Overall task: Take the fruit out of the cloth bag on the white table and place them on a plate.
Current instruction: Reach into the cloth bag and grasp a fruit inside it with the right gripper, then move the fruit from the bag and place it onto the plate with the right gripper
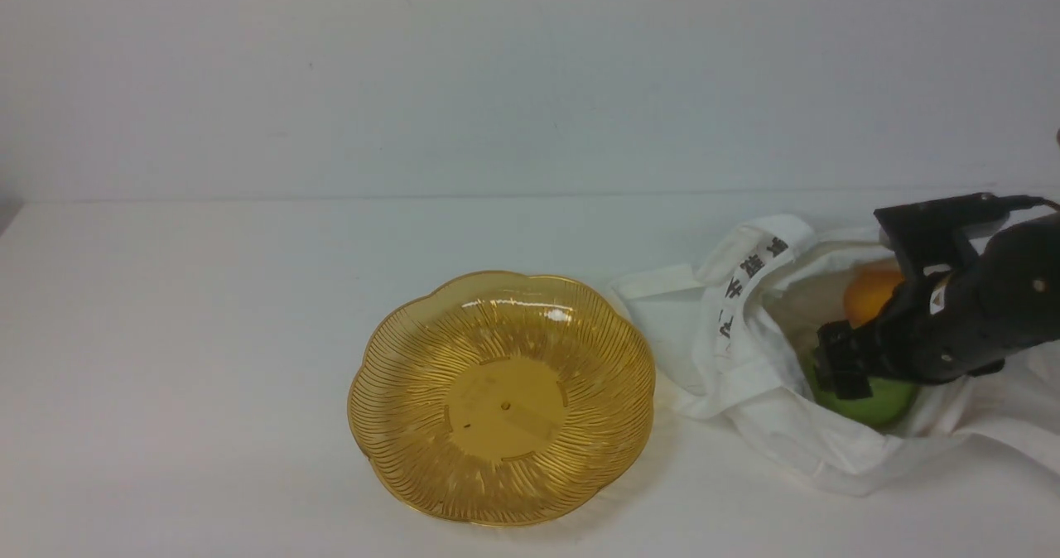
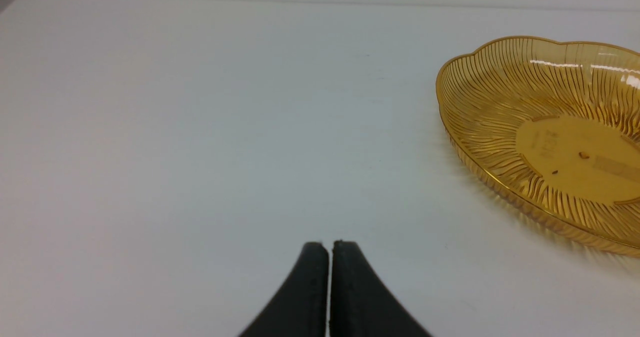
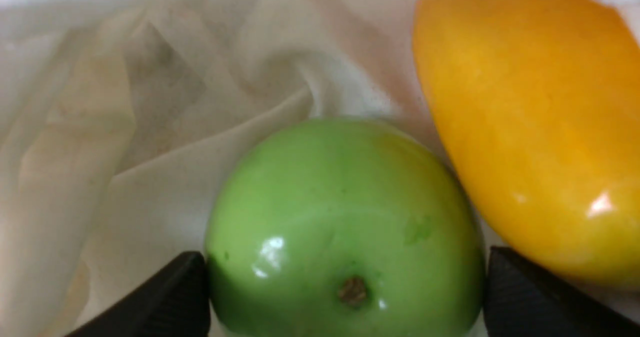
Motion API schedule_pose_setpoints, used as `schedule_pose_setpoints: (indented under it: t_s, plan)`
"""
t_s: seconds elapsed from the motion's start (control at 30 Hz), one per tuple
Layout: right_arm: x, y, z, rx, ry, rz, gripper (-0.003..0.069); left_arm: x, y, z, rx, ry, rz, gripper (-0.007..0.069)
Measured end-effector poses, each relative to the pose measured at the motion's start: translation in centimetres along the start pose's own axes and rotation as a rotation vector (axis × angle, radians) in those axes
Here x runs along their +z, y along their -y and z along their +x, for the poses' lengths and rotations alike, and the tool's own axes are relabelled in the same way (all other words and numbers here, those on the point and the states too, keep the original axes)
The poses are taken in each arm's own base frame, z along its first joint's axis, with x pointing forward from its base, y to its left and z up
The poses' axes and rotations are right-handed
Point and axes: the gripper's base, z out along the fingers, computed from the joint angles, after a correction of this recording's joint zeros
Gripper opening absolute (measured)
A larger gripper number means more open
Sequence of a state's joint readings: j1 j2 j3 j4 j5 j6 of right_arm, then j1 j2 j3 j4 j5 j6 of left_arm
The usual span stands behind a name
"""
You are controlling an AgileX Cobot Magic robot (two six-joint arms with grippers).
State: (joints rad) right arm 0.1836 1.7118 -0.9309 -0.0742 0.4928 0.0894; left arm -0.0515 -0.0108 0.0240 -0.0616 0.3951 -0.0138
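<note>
A: Grippers?
B: My right gripper [image 1: 840,372] is inside the cloth bag [image 1: 745,376], open around the green apple [image 3: 345,217], a finger on either side. My left gripper [image 2: 329,247] is closed up, idle over the white table [image 1: 166,376].
A: Layout?
B: Bag sits at 3 o'clock of the plate [image 1: 397,425]; mango [image 3: 540,127] just beside the apple, at its 12 o'clock.
A: Risk?
B: Glossy skin, so I'd guess a slip on the lift. Loose cloth could snag and drag the mango.

- Left of the plate [image 1: 397,351], the table [image 1: 182,334] lies open.
- Inside the bag [image 1: 745,376], the mango [image 1: 869,293] crowds the apple [image 3: 340,217] from the far side, perhaps touching; cloth folds close around.
</note>
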Motion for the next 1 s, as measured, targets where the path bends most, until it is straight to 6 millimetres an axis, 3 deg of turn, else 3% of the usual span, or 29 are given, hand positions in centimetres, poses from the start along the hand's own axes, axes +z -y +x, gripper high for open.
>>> schedule_pose_setpoints:
  t_s: [0.1,0.33,0.5,0.53,0.6,0.67,0.73,0.83,1.0]
  plan:
    - [0.1,-0.1,0.0,0.012,-0.004,-0.005,0.0624,0.0,0.0,0.0,0.000,0.000,0.000,-0.0008]
    - [-1.7,-0.1,0.4,0.041,-0.050,-0.009,0.0617,0.0,0.0,0.0,0.000,0.000,0.000,-0.0008]
    - [-5.9,-0.1,0.1,0.074,0.023,-0.028,0.0617,0.0,0.0,0.0,0.000,0.000,0.000,-0.0008]
    - [-5.9,-0.1,0.1,0.074,0.022,-0.028,0.0617,0.0,0.0,0.0,0.000,0.000,0.000,-0.0008]
    - [-9.1,-0.2,-0.1,0.112,0.105,-0.064,0.0617,0.0,0.0,0.0,0.000,0.000,0.000,-0.0008]
    - [-10.7,-0.4,-0.1,0.127,0.150,-0.090,0.0617,0.0,0.0,0.0,0.000,0.000,0.000,-0.0008]
    - [-13.1,-1.0,0.0,0.158,0.217,-0.166,0.0617,0.0,0.0,0.0,0.000,0.000,0.000,-0.0008]
    - [-14.1,-1.8,0.0,0.145,0.250,-0.231,0.0617,0.0,0.0,0.0,0.000,0.000,0.000,-0.0008]
    - [-14.9,-6.8,-0.2,0.001,0.311,-0.455,0.0617,0.0,0.0,0.0,0.000,0.000,0.000,-0.0008]
